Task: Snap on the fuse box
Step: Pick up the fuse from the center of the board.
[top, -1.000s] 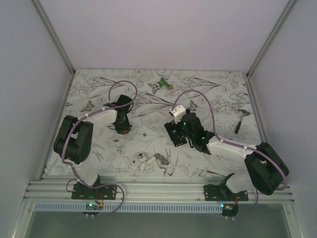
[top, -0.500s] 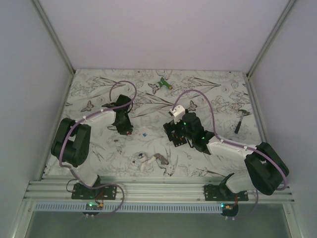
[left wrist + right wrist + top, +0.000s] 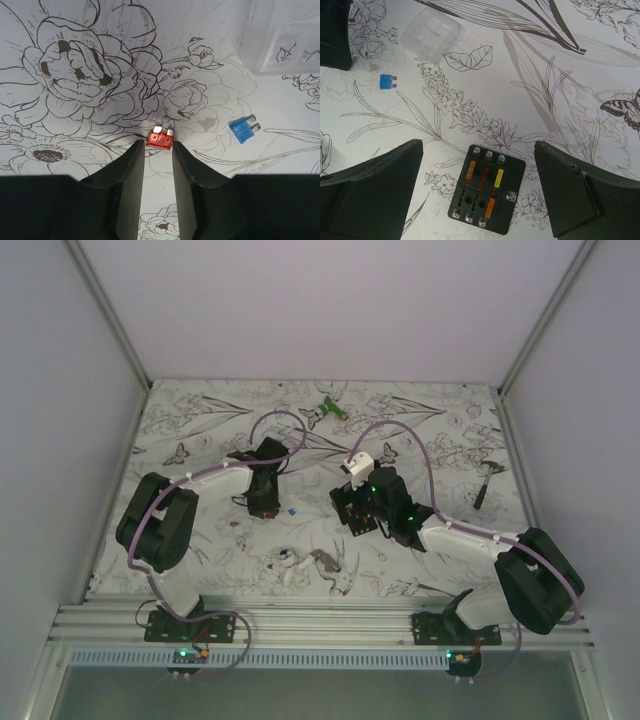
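A red fuse is held between the fingertips of the narrowly parted left claw, a blue fuse nearby. The right claw hangs spread wide over the fuse box on the worktop.

You're looking at a robot test cell in a lab.
Plain white panels on aluminium posts box in your flower-print worktop, and the left arm and right arm are bolted to a slotted aluminium rail.
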Motion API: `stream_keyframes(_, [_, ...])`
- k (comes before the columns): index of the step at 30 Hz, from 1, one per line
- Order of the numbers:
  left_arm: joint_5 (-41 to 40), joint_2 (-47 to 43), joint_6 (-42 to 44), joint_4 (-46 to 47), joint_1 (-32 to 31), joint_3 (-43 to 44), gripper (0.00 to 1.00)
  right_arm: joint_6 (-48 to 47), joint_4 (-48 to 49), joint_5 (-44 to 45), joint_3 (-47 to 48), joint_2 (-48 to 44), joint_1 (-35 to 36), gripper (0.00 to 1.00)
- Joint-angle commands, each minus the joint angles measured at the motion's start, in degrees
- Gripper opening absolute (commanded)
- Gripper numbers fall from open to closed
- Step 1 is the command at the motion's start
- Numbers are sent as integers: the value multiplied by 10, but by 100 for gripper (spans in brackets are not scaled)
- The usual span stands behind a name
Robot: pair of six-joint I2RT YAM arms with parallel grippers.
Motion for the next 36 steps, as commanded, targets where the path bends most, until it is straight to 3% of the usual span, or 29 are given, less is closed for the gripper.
stream_keyframes(1, [-21, 7, 39, -37, -2, 13, 35, 6, 22, -3, -4, -11, -4, 100])
stream_keyframes(6, [-3, 10, 73, -36, -2, 23, 40, 6, 24, -3, -6, -10, -4, 100])
stream_keyframes(18, [10, 42, 121, -40, -7, 34, 41, 5, 26, -4, -8, -12, -4, 100])
stream_keyframes(36, [58, 66, 82, -54, -13, 42, 28, 9, 29, -13, -9, -17, -3, 100])
